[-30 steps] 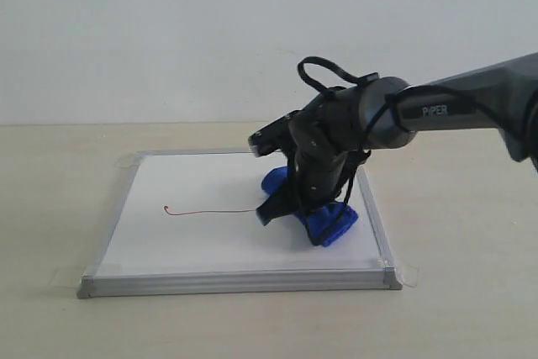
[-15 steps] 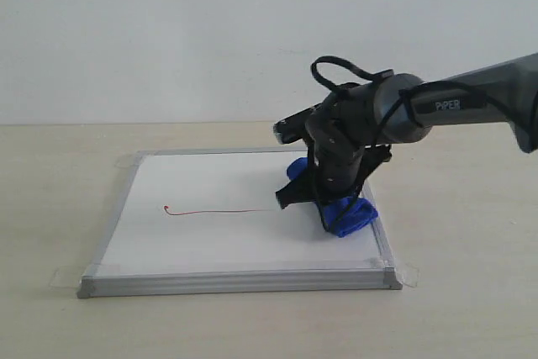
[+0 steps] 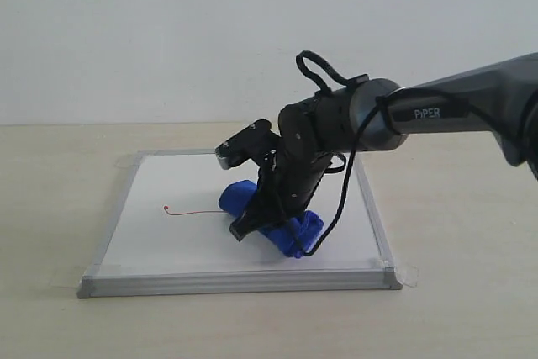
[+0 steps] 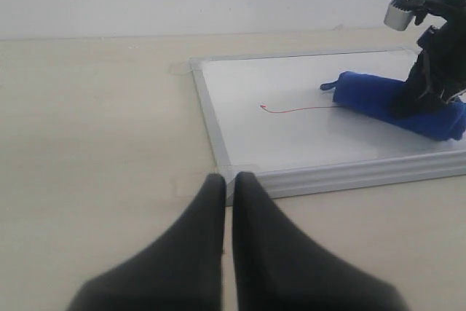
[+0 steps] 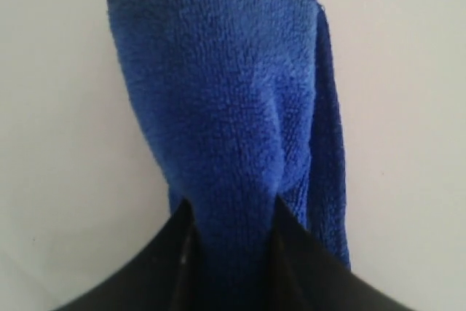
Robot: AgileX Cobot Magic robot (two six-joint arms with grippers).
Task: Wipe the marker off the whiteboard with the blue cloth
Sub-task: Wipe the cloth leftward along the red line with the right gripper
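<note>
Marker (image 3: 197, 212) wipe underway

Red line crosses the whiteboard (image 3: 168, 250), one end at the blue cloth (image 3: 296, 231). Right tool (image 5: 229, 242) clamps the cloth there (mid-stroke, I judge); next, sweep toward the looped end. Left tool (image 4: 227, 183), pinched closed and empty, sits off the whiteboard's corner.

The right arm (image 3: 471, 102) reaches in from beyond the right edge of the whiteboard (image 3: 168, 241), its dark forearm running nearly level above that edge. Its wrist bends steeply down over the board's middle, with a black cable (image 3: 315, 69) looping above it. The right gripper (image 3: 267, 223) points down at the board, slightly tilted, and is clamped on the blue cloth (image 3: 290, 229). In the right wrist view its dark fingers (image 5: 175, 267) pinch the bundle from both sides. The left gripper (image 4: 227, 183) points nearly level, well above the bench (image 4: 87, 121) and some way off one corner of the whiteboard, its fingers pressed together with only a thin slit between them.
</note>
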